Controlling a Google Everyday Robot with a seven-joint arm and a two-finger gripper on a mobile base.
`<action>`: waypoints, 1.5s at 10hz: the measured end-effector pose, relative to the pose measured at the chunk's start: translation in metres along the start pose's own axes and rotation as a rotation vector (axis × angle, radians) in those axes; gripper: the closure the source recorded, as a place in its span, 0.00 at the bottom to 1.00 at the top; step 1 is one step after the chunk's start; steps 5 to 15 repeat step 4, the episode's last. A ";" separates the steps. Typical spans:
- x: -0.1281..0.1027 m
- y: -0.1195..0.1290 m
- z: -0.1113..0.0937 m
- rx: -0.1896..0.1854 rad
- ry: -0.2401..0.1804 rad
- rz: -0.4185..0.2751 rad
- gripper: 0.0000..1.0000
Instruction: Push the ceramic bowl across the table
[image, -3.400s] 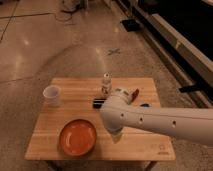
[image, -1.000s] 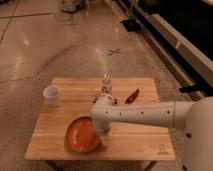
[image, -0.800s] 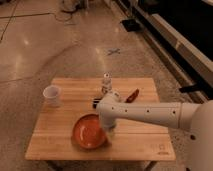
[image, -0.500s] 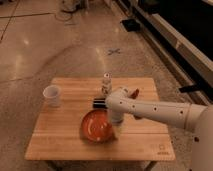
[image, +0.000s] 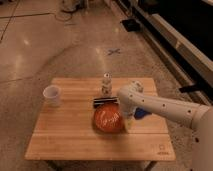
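Note:
The ceramic bowl (image: 107, 119) is a wide, shallow orange bowl lying near the middle of the light-wood table (image: 60, 137). My white arm reaches in from the right, and its wrist bends down over the bowl's right side. The gripper (image: 128, 124) points down at the bowl's right rim, touching it or very close to it. The arm hides part of that rim.
A small white cup (image: 51, 95) stands at the back left. A small pale bottle (image: 106, 85) stands at the back middle, with a dark flat bar (image: 105, 101) between it and the bowl. A blue object (image: 142, 113) lies behind the arm. The table's logo (image: 161, 148) marks the front right corner.
The bowl has slid from the table's front left to the right, up to the middle. The arm and gripper have moved right with it, staying at its right side.

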 end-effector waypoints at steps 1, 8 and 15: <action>0.008 -0.001 -0.001 0.004 0.000 0.009 0.35; 0.015 -0.001 -0.001 0.004 0.000 0.017 0.35; 0.015 -0.001 -0.001 0.004 0.000 0.017 0.35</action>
